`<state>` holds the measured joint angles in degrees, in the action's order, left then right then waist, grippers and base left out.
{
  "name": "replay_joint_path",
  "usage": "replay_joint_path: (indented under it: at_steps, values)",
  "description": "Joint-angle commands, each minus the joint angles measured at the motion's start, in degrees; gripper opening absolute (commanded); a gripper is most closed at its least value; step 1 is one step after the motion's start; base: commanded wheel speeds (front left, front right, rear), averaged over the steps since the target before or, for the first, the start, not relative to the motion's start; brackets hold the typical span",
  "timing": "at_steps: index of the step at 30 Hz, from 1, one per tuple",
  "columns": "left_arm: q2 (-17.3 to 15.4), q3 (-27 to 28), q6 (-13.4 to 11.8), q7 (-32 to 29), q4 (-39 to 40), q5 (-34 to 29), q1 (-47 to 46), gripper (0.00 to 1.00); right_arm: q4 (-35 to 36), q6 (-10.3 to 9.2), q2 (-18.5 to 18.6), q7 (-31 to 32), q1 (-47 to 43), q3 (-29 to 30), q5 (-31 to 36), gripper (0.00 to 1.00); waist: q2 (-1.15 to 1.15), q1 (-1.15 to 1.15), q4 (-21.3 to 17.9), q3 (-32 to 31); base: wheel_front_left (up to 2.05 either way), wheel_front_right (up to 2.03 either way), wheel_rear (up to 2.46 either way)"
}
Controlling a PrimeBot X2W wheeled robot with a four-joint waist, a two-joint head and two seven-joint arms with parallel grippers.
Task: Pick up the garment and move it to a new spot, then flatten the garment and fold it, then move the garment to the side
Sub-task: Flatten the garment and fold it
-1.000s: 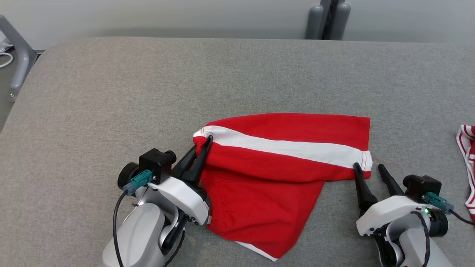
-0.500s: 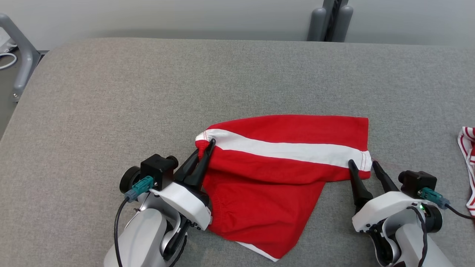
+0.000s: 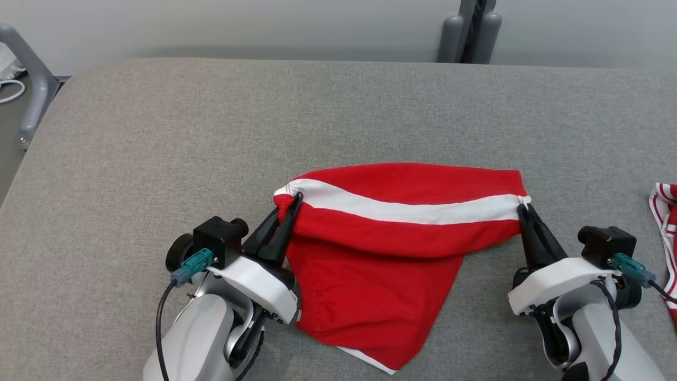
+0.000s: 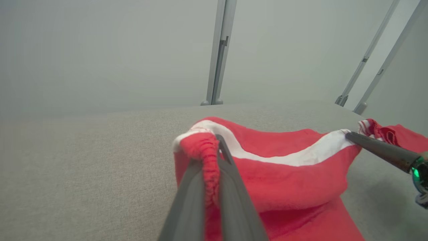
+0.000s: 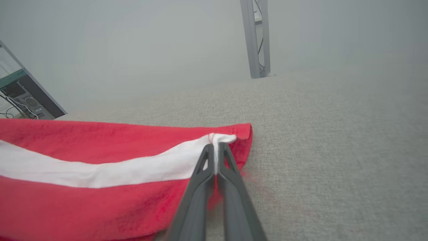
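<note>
Two robot hands, each with two long dark fingers, are both shut on one red garment (image 3: 381, 254). The left hand (image 3: 295, 200) pinches a bunched, gathered red corner at the garment's left end, just below where its one white stripe (image 3: 402, 209) begins; in the left wrist view, red cloth is squeezed between this hand's (image 4: 214, 142) two fingers. The right hand (image 3: 523, 208) is clamped on the opposite corner, and the right wrist view shows its fingertips (image 5: 215, 147) closed on the white end of the stripe. The stripe runs from one hand to the other along the garment's upper part, which looks drawn out between them and slightly raised at both held corners. The rest of the garment lies on the surface (image 3: 211, 132) and narrows to a point toward the robot, with a thin white edge at its tip. The garment sits in the near half of the grey, fabric-covered surface, a little right of centre. One red-and-white striped cloth (image 3: 664, 211) lies apart at the right edge. Two rounded grey posts (image 3: 449, 37) stand behind the far edge, and one grey tube frame (image 3: 29, 79) stands at the far left.
</note>
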<state>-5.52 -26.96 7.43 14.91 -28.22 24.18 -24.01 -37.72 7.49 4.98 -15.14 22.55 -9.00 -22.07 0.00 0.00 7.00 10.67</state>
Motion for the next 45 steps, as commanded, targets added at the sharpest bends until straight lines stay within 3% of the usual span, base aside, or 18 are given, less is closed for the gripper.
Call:
replay_joint_path:
  at_steps: [1, 15, 23, 29, 37, 45]
  values:
    - [-0.37, 0.47, 0.09, 0.31, 0.62, -0.31, -0.03, 0.00, 1.22, 0.00, 0.41, -0.05, -0.73, 0.33, 0.37, 0.00, 0.00, 0.00, -0.25, -0.60, 0.00, 0.00, 0.00]
    - [-2.65, 2.57, 0.09, 0.30, 5.75, -6.05, -1.89, 0.00, 16.02, 0.00, 5.54, -0.05, 2.13, -2.09, 3.32, 0.00, 0.00, 0.00, -3.67, -7.94, 0.00, 0.00, 0.00]
    - [-2.95, 5.90, 0.08, 0.26, 8.47, -6.69, -5.95, 0.00, 18.22, 0.00, 7.63, -0.04, 6.81, -1.25, 3.25, 0.00, 0.00, 0.00, -5.07, -10.09, 0.00, 0.00, 0.00]
    - [-1.12, 11.71, 0.01, 0.26, 10.04, -4.24, -6.32, 0.00, 17.58, -0.01, 5.48, -0.05, 8.26, 2.16, 2.87, 0.00, 0.00, 0.00, -5.73, -10.49, 0.00, 0.00, 0.00]
    - [-0.33, 13.73, 0.06, 0.26, 10.93, -4.10, -5.82, 0.00, 18.31, -0.01, 2.87, -0.04, 7.99, 3.00, 3.93, 0.00, 0.00, 0.00, -6.12, -9.73, 0.00, 0.00, 0.00]
    - [-3.06, 11.85, 0.07, 0.26, 11.83, -5.60, -10.91, 0.00, 17.93, -0.01, 3.31, -0.04, 14.06, 1.21, 4.50, 0.00, 0.00, 0.00, -6.94, -5.00, 0.00, 0.00, 0.00]
